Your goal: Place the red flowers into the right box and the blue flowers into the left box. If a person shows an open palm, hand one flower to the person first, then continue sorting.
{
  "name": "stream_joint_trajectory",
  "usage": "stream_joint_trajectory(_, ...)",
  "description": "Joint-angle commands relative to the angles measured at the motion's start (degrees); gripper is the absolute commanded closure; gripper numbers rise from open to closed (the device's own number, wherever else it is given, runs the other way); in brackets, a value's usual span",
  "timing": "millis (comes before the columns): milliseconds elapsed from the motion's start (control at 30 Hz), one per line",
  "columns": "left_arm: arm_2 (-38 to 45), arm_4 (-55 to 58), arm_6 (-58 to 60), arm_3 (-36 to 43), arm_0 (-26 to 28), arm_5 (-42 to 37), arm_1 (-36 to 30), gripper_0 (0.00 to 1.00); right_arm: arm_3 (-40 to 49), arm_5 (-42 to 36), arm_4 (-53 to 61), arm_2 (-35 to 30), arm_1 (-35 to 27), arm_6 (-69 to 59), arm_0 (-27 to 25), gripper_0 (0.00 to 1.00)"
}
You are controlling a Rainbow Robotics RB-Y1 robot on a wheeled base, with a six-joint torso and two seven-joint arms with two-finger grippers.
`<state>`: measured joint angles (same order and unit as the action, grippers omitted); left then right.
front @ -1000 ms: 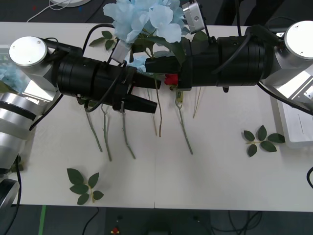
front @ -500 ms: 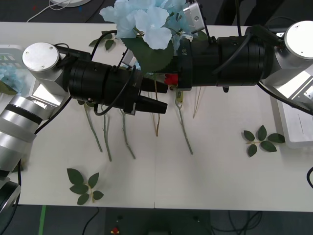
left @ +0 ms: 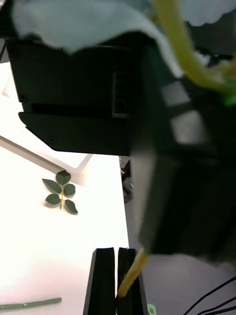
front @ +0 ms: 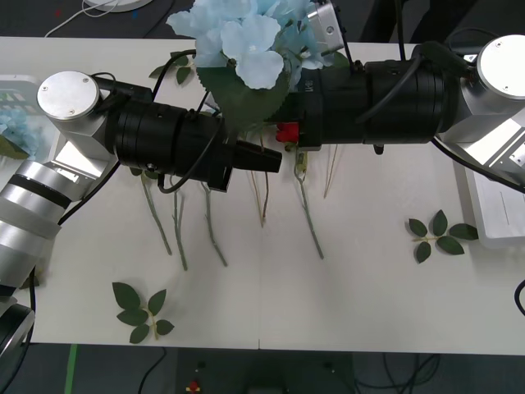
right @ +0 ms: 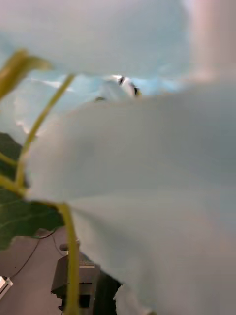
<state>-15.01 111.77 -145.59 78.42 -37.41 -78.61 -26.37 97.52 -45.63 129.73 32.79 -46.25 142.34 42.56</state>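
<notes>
Here the left gripper (front: 267, 158) has its black fingers (left: 114, 280) pressed together on the thin stem of a blue flower (front: 246, 37), lifted above the table (front: 369, 295); the right gripper's grip is hidden, perhaps behind the petals (right: 147, 197); the right box (front: 492, 213) sits at the table's right edge.

- The left gripper (front: 267, 158) has moved slightly while staying nearly level, ending close beside the right arm
- It is clamped on the stem of a blue flower (front: 246, 37), which has stayed roughly in place
- That stem's lower end has lifted a little
</notes>
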Motion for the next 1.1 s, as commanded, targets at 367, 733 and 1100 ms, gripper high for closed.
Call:
stream_joint_trajectory(367, -1.0, 2.5, 0.1, 0.4, -2.0, 0.7, 0.1, 1.00, 0.6, 0.3, 0.8, 0.2, 1.3, 2.2, 2.7, 1.00)
stream_joint_trajectory(733, -0.9, 4.2, -1.3, 0.4, -1.7, 0.8, -0.9, 1.00, 0.7, 0.4, 0.8, 0.3, 1.2, 2.2, 2.6, 0.00)
stream_joint_trajectory(1100, 3.0, 6.1, -1.7, 0.5, -2.5, 1.1, -2.9, 1.00, 0.6, 0.3, 0.8, 0.2, 0.6, 2.3, 2.6, 0.00)
